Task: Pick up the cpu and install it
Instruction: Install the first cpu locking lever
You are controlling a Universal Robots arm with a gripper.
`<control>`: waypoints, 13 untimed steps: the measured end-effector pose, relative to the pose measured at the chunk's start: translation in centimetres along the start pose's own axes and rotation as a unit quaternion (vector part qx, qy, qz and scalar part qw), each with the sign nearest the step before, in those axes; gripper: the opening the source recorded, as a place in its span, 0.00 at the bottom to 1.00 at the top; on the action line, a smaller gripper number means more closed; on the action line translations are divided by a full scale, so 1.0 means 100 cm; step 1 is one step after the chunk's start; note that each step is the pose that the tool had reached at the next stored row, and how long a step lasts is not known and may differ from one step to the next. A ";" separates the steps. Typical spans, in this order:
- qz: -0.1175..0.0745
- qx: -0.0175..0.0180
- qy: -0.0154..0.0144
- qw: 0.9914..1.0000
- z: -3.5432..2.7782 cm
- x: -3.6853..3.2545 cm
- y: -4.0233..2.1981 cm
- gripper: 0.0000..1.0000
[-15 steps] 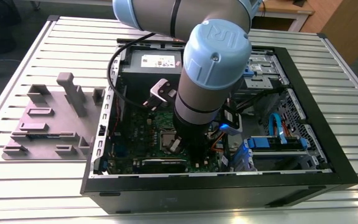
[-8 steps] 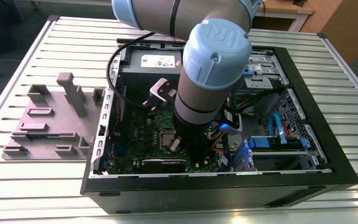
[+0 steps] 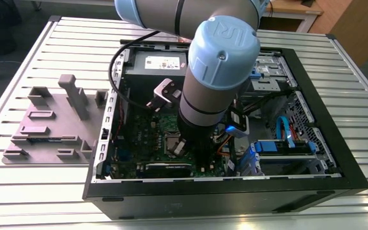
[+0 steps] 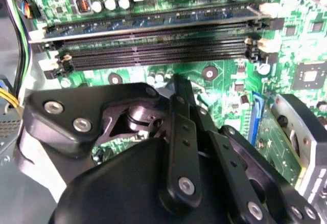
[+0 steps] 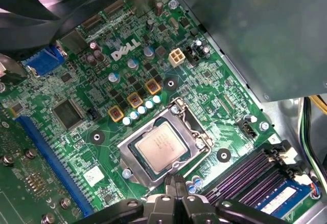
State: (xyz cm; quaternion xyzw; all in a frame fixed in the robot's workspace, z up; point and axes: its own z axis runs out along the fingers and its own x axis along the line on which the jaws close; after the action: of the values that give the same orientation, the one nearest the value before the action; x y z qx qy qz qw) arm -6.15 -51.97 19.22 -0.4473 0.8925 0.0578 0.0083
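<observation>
The cpu [image 5: 162,146], a small square chip with a pale silvery top, lies flat in its socket on the green motherboard [image 5: 102,132], with the metal socket frame [image 5: 192,127] around it. In the first wrist view my gripper [image 5: 176,185] hangs just beside the socket's edge, its two black fingertips pressed together with nothing between them. The second wrist view shows the gripper's black linkage [image 4: 153,147] low over the board near the memory slots. In the exterior view the arm [image 3: 216,96] reaches down into the open computer case [image 3: 222,191].
Black memory slots [image 4: 153,50] run along the board, one with a blue module [image 5: 278,193]. A big grey box [image 5: 255,29] stands beside the socket. Blue cables [image 3: 286,129] and drive bays lie at the exterior view's right. A grey fixture block [image 3: 50,124] sits on the slatted table.
</observation>
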 end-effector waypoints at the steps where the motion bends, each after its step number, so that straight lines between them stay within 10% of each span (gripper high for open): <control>1: 0.000 0.000 0.000 1.000 -0.0001 0.0002 -0.0001 0.11; 13: 0.000 0.001 -0.001 1.000 0.0013 0.0064 -0.0016 0.11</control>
State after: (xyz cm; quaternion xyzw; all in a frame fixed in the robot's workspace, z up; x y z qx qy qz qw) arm -6.42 -52.57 19.03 -0.4474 0.8924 0.0572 0.0093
